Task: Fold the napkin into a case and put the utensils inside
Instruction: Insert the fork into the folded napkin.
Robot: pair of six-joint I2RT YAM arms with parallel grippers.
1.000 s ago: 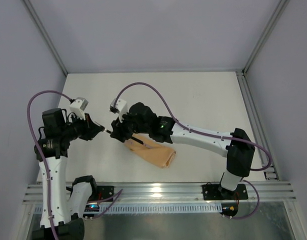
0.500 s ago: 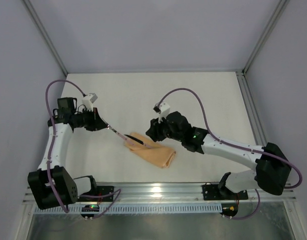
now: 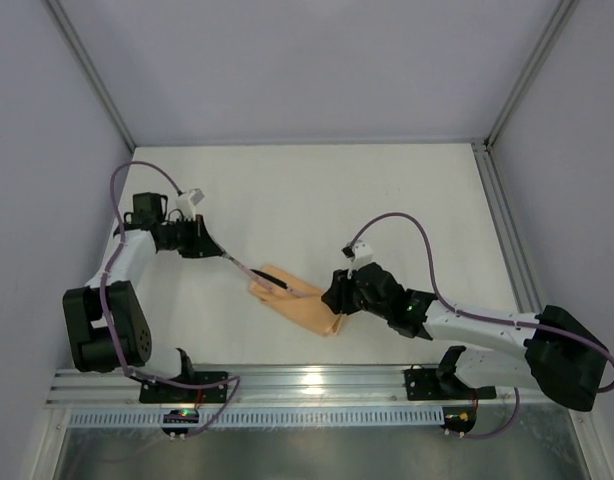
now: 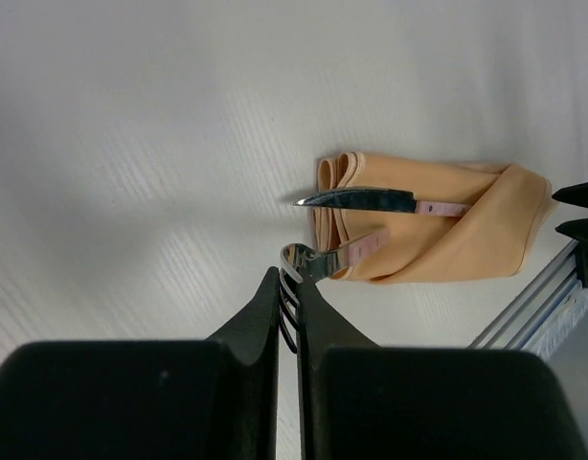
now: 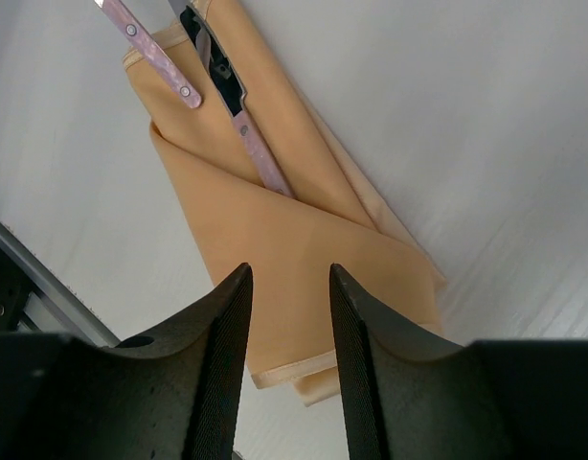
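Slanting utensils (image 3: 274, 282), heads far-left, in case (image 3: 312, 310)

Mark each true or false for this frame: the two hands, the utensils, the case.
1. The left hand is shut on the fork. True.
2. The right hand grips the case. False: it is open above the case, holding nothing.
3. The knife has its handle tucked into the case. True.
4. The fork lies wholly inside the case. False: its head sticks out, held by the left hand.
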